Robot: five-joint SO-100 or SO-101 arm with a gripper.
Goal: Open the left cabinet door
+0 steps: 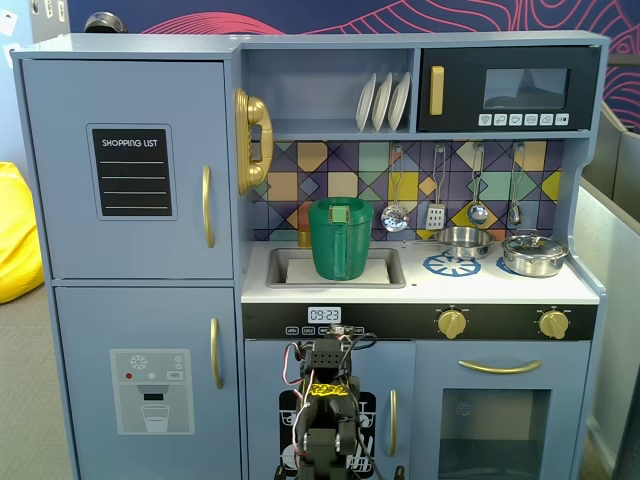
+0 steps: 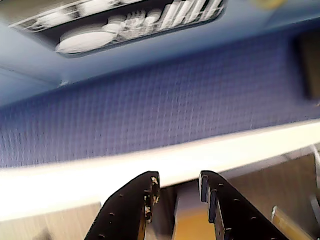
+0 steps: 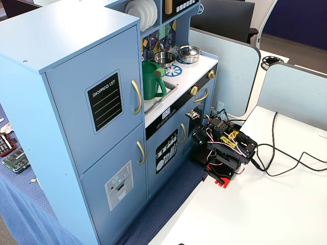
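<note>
1. Both fixed views show the left cabinet door (image 1: 128, 168) (image 3: 97, 109) shut flush with the cabinet front, at the top of the tall left column of the toy kitchen (image 1: 420, 290).
2. Its black panel (image 1: 132, 172) reads "SHOPPING LIST" in white above ruled lines; the small clock display (image 1: 324, 315) under the counter reads 09:23.
3. The door is taller than wide, and its curved gold handle (image 1: 208, 206) runs vertically along its right edge in that fixed view.
4. Below it sits the door with the grey dispenser panel (image 1: 151, 377); to the right stand a gold toy phone (image 1: 252, 140), a green pitcher (image 1: 341, 238) in the sink, hanging utensils, two steel pots and a microwave (image 1: 508, 90).
5. My gripper (image 2: 179, 186) is low, in front of the small dish-rack door (image 3: 166, 150), well apart from the handle.
6. Wrist view: my two black fingers (image 2: 131, 210) stand a little apart, holding nothing, over a white edge and blue mat (image 2: 165, 115).
</note>
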